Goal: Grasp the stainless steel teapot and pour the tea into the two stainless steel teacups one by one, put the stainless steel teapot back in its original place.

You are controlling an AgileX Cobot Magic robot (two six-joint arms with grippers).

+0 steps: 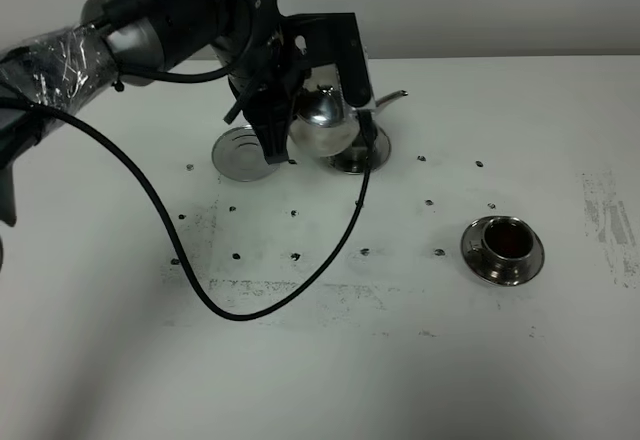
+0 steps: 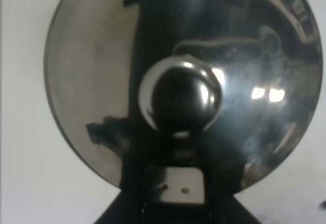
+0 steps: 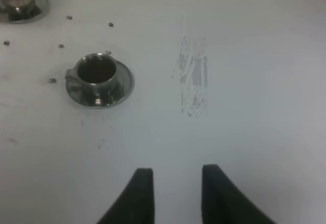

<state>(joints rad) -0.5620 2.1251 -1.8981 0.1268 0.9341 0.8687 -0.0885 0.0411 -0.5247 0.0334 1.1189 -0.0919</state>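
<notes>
Left tool (image 1: 312, 110), over the counter (image 1: 320, 380), is clenched on the teapot (image 1: 328, 132), held at upper middle of the high view above the far cup (image 1: 358, 160). Right tool (image 3: 175, 196) is released and empty. Polished steel looks stiff and slick, and likely weighty with tea; its handle seems the surest hold. Near cup (image 1: 503, 243) looks already filled.

A white table (image 1: 320, 390) lies under my right gripper (image 3: 177, 169), matte and evenly lit. Just ahead of that gripper a scuffed grey patch (image 3: 193, 76) marks the top, and small dark dots (image 3: 111, 25) speckle it further off. Beyond the table's far edge stands a plain pale wall (image 1: 480, 5).
</notes>
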